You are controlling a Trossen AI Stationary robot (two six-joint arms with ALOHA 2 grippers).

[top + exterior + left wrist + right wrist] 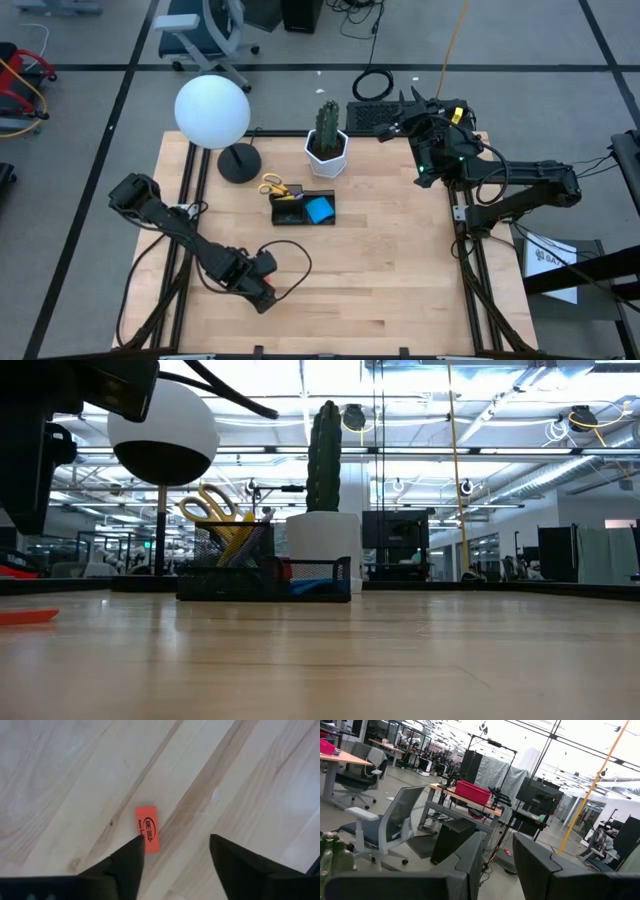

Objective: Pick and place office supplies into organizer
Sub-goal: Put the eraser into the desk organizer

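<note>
Left claw (175,852), spread, hovers over the red-orange piece (148,828) (one fingertip seemingly overlapping it).

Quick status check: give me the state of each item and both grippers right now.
Left gripper: open, over the red piece.
Red piece: flat on table, loose.
Scissors: standing in organizer.
Sticky pad: in organizer.
Organizer: upright beside the cactus pot.
Right gripper: parked high, empty.
</note>
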